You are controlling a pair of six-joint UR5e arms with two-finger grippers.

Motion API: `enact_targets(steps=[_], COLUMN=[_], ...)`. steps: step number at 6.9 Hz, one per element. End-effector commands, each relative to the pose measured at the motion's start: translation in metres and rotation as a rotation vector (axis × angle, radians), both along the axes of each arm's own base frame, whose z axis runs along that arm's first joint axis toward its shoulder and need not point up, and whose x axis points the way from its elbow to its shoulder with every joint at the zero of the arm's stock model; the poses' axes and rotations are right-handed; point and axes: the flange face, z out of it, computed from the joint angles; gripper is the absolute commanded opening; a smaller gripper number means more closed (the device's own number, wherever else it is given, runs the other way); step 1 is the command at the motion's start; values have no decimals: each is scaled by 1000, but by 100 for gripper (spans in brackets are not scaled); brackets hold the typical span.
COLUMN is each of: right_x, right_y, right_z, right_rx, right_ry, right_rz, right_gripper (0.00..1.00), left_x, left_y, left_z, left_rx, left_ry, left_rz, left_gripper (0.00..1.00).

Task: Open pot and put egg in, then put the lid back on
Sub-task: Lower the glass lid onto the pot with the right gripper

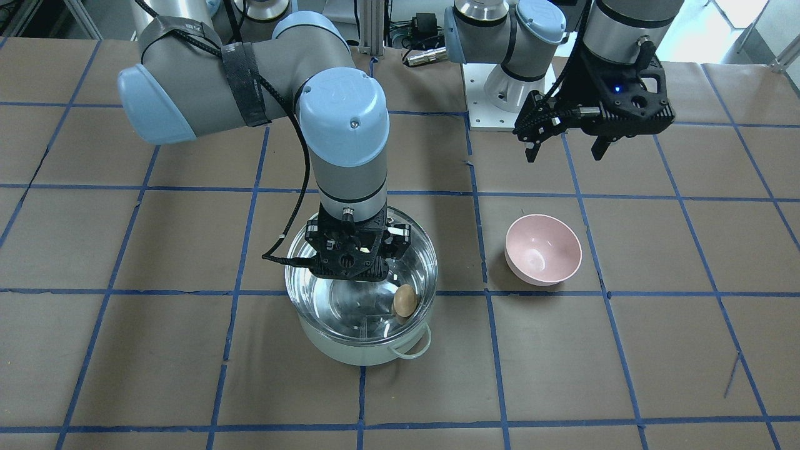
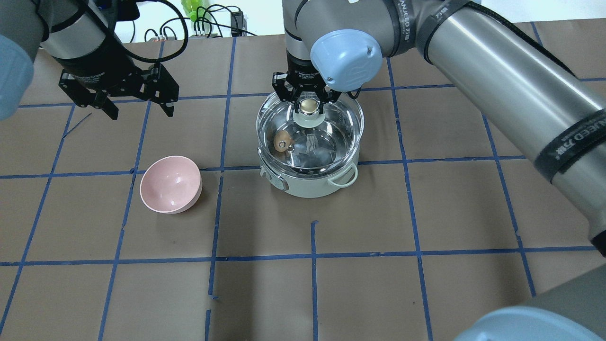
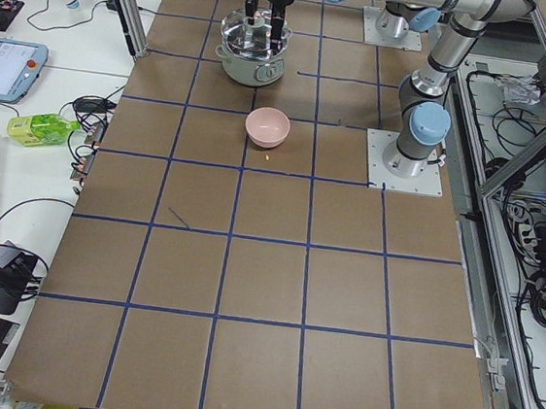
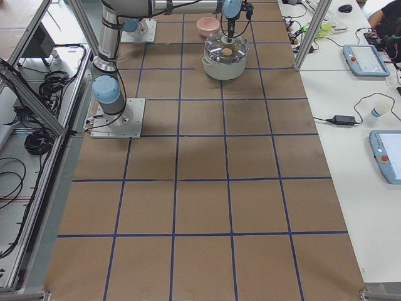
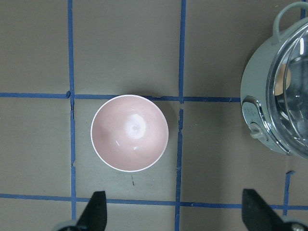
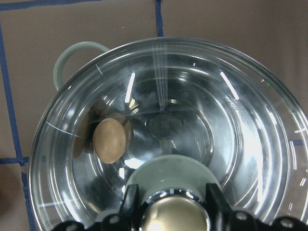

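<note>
The mint-green pot stands mid-table with the tan egg lying on its steel bottom. My right gripper is shut on the cream knob of the clear glass lid and holds the lid level over the pot's mouth, at or just above the rim; I cannot tell whether it touches. In the right wrist view the egg shows through the glass and the fingers clamp the knob. My left gripper is open and empty, high above the table, away from the pot.
A pink bowl stands empty on the table to the left of the pot, below my left gripper; it also shows in the left wrist view. Brown paper with blue tape lines covers the table.
</note>
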Motion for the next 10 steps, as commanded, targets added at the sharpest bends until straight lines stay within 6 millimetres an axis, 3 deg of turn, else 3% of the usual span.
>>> enact_targets(steps=[1,10], right_x=[-1,3], right_y=[5,6], right_z=[-9,-22], right_rx=[-4,-47], right_ry=[9,-10], right_rz=[40,60], right_gripper=[10,10], left_x=[0,0], left_y=[0,0], left_z=[-1,-1], left_rx=[3,3], left_ry=[-1,-6], left_rz=[-1,-4], left_gripper=[100,100])
